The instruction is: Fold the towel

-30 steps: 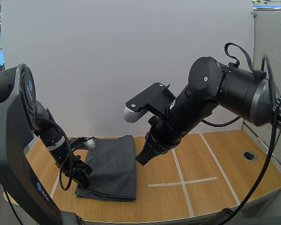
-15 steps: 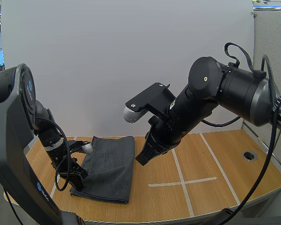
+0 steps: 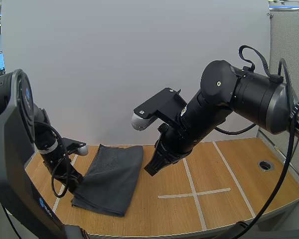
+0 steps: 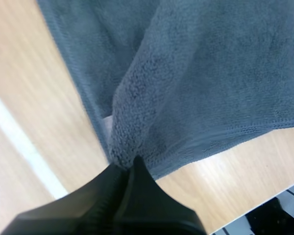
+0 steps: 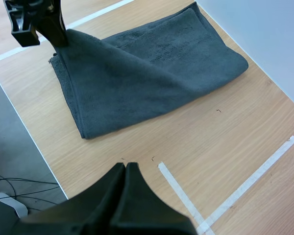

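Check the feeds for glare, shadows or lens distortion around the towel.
High view: even light, no glare; the table bows along its front edge from the wide lens. Left wrist view: a pale sheen on the table beside the towel, by the left tool. Right wrist view: soft light, thin shadow along the towel's edge.

You have one dark grey terry-cloth towel (image 3: 112, 177), one light wooden table (image 3: 229, 169) and two black two-fingered grippers: left gripper (image 4: 130, 165) and right gripper (image 5: 125, 166).

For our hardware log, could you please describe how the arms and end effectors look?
The left arm and right arm are black with rounded joints; the left bears blue logos. The left end effector and right end effector have black fingers.
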You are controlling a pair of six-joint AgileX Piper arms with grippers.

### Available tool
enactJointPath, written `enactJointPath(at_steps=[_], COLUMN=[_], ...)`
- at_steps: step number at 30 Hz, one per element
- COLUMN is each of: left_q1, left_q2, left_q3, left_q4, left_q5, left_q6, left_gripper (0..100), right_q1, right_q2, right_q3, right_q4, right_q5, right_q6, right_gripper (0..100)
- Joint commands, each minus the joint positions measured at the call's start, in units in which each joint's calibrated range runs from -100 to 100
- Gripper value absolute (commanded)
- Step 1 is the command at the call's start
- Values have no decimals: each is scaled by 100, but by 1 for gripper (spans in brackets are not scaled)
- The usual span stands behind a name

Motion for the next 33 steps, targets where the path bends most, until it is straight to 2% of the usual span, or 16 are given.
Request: enactJointPath(at_steps=[1,11,13,15,20,21,28,33], left_q1=[19,19,19,19,19,19,19,19], left_q2=[265,473,473,473,381,335,-175,-269], left_q3=[218,258,258,258,258,223,-554,-1335], left_q4=[-362,-206,-206,-206,-236,-236,-322,-1128], left_q5=[-14,-573,-573,-573,-515,-515,-109,483], left_q6=[287,244,232,232,232,232,189,402], left_gripper=[0,0,7,18,96,100,100,100], right_q1=[-23,-23,-23,-23,-23,-23,-23,-23], right_q2=[-65,-65,-65,-65,-65,-65,280,1131], right_q3=[16,16,16,16,16,16,16,16], right_q4=[31,31,31,31,31,31,154,715], right_q5=[92,236,236,234,234,234,-133,-255], right_q6=[58,169,169,178,212,212,210,-208], right_gripper=[0,0,0,0,0,0,0,0])
